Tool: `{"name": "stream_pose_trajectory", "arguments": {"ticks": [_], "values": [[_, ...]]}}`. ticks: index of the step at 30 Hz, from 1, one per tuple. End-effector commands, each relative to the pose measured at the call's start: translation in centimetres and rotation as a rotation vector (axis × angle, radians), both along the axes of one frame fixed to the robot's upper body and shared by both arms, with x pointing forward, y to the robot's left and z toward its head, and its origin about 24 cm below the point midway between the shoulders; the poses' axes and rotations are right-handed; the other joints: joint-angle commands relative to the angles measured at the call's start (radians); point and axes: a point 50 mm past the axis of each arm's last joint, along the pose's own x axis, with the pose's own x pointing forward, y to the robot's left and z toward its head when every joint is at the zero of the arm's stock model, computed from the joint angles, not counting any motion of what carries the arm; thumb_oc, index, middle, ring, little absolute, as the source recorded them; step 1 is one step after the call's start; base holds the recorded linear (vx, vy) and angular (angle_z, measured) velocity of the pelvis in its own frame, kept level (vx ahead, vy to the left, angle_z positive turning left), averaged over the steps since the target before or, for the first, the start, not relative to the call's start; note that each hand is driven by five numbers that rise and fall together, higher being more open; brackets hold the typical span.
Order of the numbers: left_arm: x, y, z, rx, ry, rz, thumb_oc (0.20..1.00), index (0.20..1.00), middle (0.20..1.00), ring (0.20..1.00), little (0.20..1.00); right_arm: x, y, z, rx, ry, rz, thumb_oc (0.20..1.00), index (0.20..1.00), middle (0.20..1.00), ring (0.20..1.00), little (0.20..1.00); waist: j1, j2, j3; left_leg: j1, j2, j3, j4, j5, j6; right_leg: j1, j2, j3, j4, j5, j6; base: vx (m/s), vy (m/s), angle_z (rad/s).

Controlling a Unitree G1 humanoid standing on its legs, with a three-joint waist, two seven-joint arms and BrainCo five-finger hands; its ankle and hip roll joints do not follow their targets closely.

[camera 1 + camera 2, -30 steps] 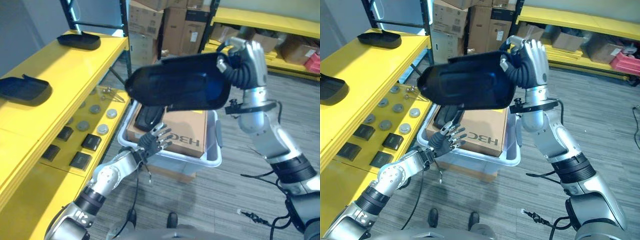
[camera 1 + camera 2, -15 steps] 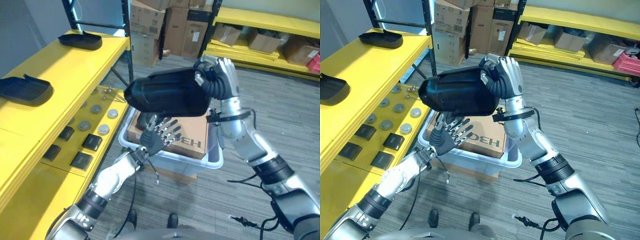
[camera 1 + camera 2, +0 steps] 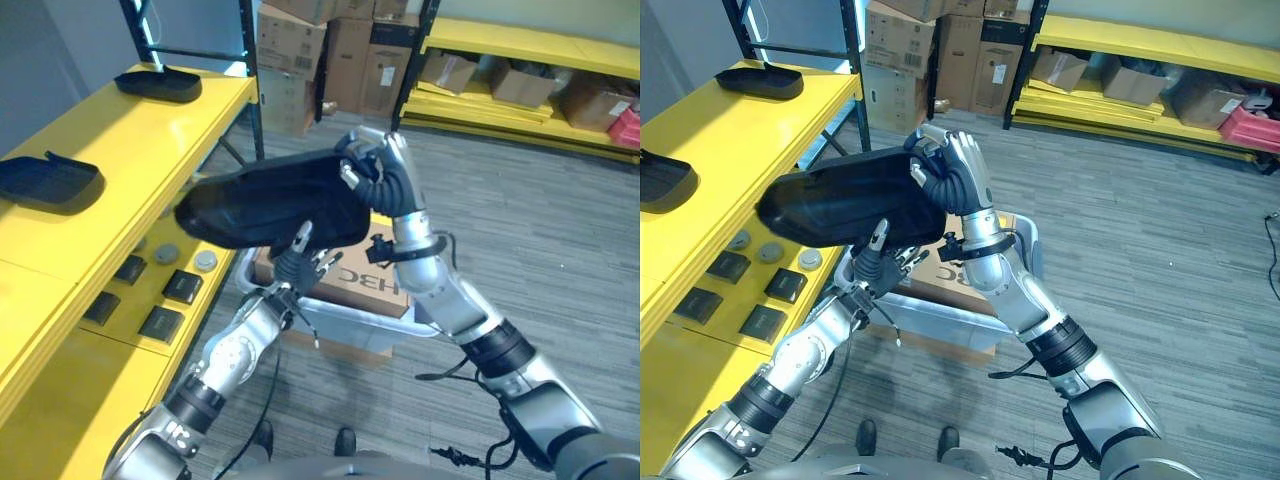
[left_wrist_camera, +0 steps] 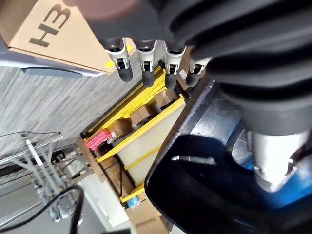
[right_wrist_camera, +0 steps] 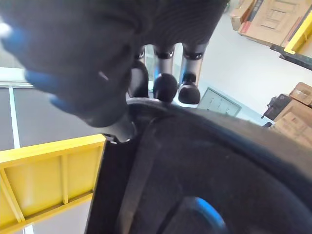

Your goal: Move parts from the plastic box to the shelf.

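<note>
Nearest you, your left hand [image 3: 300, 268] sits under the part [image 3: 265, 205] with its fingers loosely spread, clamped on nothing, just above the box [image 3: 330, 315]. Your right hand [image 3: 385, 180] has its fingers curled over the part's right end, holding it in the air over the box. The part's long axis runs left to right, its free end pointing at the shelf [image 3: 120, 150]. Beyond, 2 more parts [image 3: 45, 180] lie on that shelf.
</note>
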Motion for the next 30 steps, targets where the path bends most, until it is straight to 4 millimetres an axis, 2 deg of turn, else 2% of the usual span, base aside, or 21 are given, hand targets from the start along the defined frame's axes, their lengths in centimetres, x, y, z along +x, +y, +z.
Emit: {"name": "stream_pose_trajectory", "arguments": {"ticks": [1,7,8,10,11,15,21,27,28,29,30], "values": [[2.4,0.6,3.2,0.028,-0.173,0.232,1.0,1.0,1.0,1.0,1.0,-1.0,0.7,1.3,0.101,-0.03,0.098,0.2,0.2,0.2,0.2,0.2,0.013,-0.018,-0.044,0.038,0.052,0.041,-0.008,-0.076,-0.031,0.043,-0.055,0.009,-0.005,-0.06,0.064,0.0,0.0,0.0],[2.9,2.6,4.3,0.01,-0.231,0.464,1.0,1.0,1.0,1.0,1.0,-1.2,1.0,-0.2,0.155,0.05,0.116,0.2,0.2,0.2,0.2,0.2,0.007,-0.02,-0.04,0.036,0.054,0.038,-0.008,-0.073,-0.031,0.042,-0.054,0.011,-0.005,-0.059,0.062,0.0,0.0,0.0],[2.9,2.9,4.6,-0.003,-0.251,0.492,0.94,0.94,0.94,0.94,0.94,-1.2,1.1,-0.4,0.161,0.063,0.119,0.2,0.2,0.2,0.2,0.2,0.005,-0.02,-0.039,0.037,0.054,0.037,-0.008,-0.073,-0.031,0.042,-0.053,0.013,-0.005,-0.06,0.061,0.0,0.0,0.0],[2.9,3.4,5.4,0.0,-0.301,0.533,0.231,0.231,0.231,0.231,0.231,-1.3,1.3,-1.0,0.176,0.095,0.131,0.2,0.2,0.2,0.2,0.2,0.001,-0.019,-0.037,0.037,0.056,0.038,-0.008,-0.073,-0.033,0.041,-0.053,0.015,-0.005,-0.06,0.06,-0.01,0.004,-0.03],[2.9,3.3,5.6,-0.01,-0.318,0.522,0.2,0.2,0.2,0.2,0.2,-1.4,1.4,-1.2,0.181,0.106,0.137,0.2,0.2,0.2,0.2,0.2,-0.001,-0.019,-0.037,0.036,0.057,0.038,-0.008,-0.072,-0.033,0.041,-0.053,0.016,-0.005,-0.06,0.061,-0.02,0.005,-0.04],[2.9,2.8,6.1,-0.028,-0.373,0.447,0.2,0.2,0.2,0.2,0.2,-1.5,1.6,-1.6,0.185,0.128,0.156,0.2,0.2,0.2,0.2,0.2,-0.005,-0.018,-0.035,0.036,0.059,0.04,-0.008,-0.071,-0.034,0.039,-0.053,0.018,-0.005,-0.059,0.061,0.0,0.0,0.0],[2.1,0.8,6.3,-0.032,-0.458,0.253,0.2,0.2,0.2,0.2,0.2,-1.7,2.0,-2.1,0.192,0.18,0.213,0.2,0.2,0.2,0.2,0.2,-0.014,-0.016,-0.033,0.038,0.059,0.047,-0.008,-0.076,-0.031,0.038,-0.053,0.028,-0.005,-0.058,0.059,0.0,0.0,0.0],[1.9,1.3,6.2,-0.01,-0.508,0.26,0.2,0.2,0.2,0.2,0.2,-2.1,3.3,-2.7,0.246,0.284,0.381,0.2,0.2,0.2,0.2,0.2,-0.007,-0.013,-0.034,0.038,0.056,0.044,-0.008,-0.074,-0.03,0.039,-0.055,0.029,-0.005,-0.058,0.056,0.0,0.001,-0.03],[1.9,1.6,6.2,0.014,-0.525,0.272,0.2,0.2,0.2,0.2,0.2,-2.0,3.4,-3.0,0.23,0.316,0.403,1.0,1.0,1.0,1.0,1.0,-0.005,-0.013,-0.034,0.038,0.056,0.043,-0.008,-0.073,-0.03,0.039,-0.054,0.029,-0.005,-0.057,0.056,0.0,0.0,0.0],[1.9,2.1,6.1,0.044,-0.546,0.291,0.2,0.2,0.2,0.2,0.2,-1.9,3.2,-3.7,0.228,0.373,0.411,1.0,1.0,1.0,1.0,1.0,-0.003,-0.013,-0.034,0.037,0.056,0.042,-0.008,-0.072,-0.03,0.04,-0.055,0.028,-0.005,-0.057,0.055,0.0,0.0,0.0],[1.8,3.2,6.2,0.113,-0.588,0.33,0.2,0.2,0.2,0.2,0.2,-1.6,2.3,-4.6,0.3,0.444,0.42,1.0,1.0,1.0,1.0,1.0,-0.001,-0.013,-0.035,0.036,0.056,0.041,-0.008,-0.07,-0.03,0.041,-0.055,0.028,-0.005,-0.057,0.056,0.01,-0.045,0.01]]}}
